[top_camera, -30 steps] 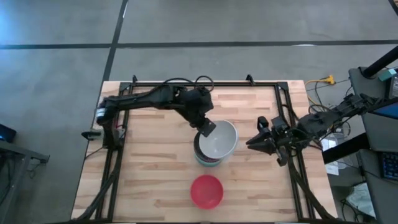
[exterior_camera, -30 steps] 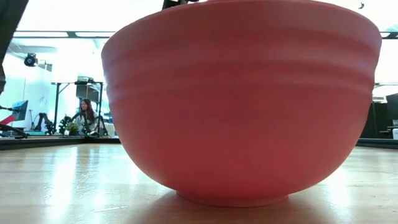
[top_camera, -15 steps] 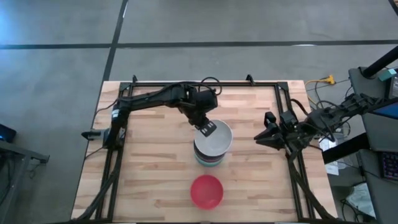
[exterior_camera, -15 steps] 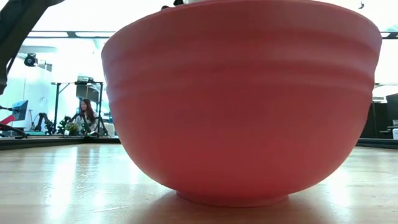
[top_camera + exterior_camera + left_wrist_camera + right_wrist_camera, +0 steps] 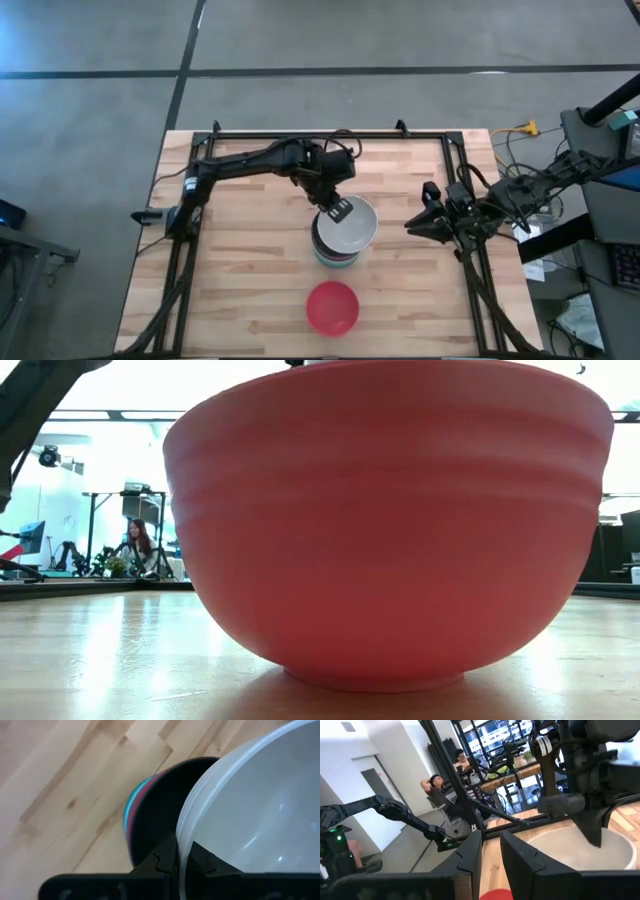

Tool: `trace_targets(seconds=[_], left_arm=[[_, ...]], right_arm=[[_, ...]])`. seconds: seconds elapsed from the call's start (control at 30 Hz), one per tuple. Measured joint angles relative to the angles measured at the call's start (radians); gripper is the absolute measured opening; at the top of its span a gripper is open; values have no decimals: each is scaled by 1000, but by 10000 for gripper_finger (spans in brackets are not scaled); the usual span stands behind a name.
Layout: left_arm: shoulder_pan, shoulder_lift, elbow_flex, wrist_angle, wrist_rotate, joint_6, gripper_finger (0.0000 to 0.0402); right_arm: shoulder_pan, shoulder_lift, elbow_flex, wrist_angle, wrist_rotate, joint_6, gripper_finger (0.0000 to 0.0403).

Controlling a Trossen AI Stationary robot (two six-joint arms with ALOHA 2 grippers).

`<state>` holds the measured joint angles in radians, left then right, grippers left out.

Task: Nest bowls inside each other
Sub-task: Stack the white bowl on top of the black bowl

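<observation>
A stack of nested bowls [image 5: 343, 245] stands mid-table, a white bowl [image 5: 350, 228] held above it. In the left wrist view a black bowl [image 5: 155, 815], a magenta one and a teal one [image 5: 131, 802] show beneath it. My left gripper [image 5: 337, 209] is shut on the white bowl at the stack's far-left side. A red bowl [image 5: 332, 307] rests on its base near the near edge and fills the low view [image 5: 390, 530]. My right gripper [image 5: 413, 226] waits open near the right edge, touching nothing, and sees the white bowl [image 5: 570, 851]. My left gripper holds the white bowl by its rim [image 5: 183, 851], pinched with one finger [image 5: 161, 862] outside the wall and the other finger [image 5: 206, 865] inside. The fingers come from above, pointing down. The bowl is tipped above the black bowl of the stack.
A black frame rail [image 5: 330, 133] runs along the far edge, with posts at both table sides. Bare wood lies left of the stack and around the red bowl. People sit in the room beyond the table [image 5: 442, 787].
My left gripper has come down and a little toward the right, keeping its hold on the rim. The white bowl, held higher and tipped a second ago, is now lower but still tipped above the stack. The red bowl has stayed put.
</observation>
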<state>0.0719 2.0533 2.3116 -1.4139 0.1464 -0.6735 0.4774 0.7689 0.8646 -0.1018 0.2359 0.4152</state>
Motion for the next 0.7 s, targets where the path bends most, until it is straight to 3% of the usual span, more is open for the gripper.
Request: trace_targets(seconds=[0.7], left_arm=[[-6, 55, -11, -71, -55, 77, 0]], right_arm=[[2, 34, -1, 1, 0, 5, 68]])
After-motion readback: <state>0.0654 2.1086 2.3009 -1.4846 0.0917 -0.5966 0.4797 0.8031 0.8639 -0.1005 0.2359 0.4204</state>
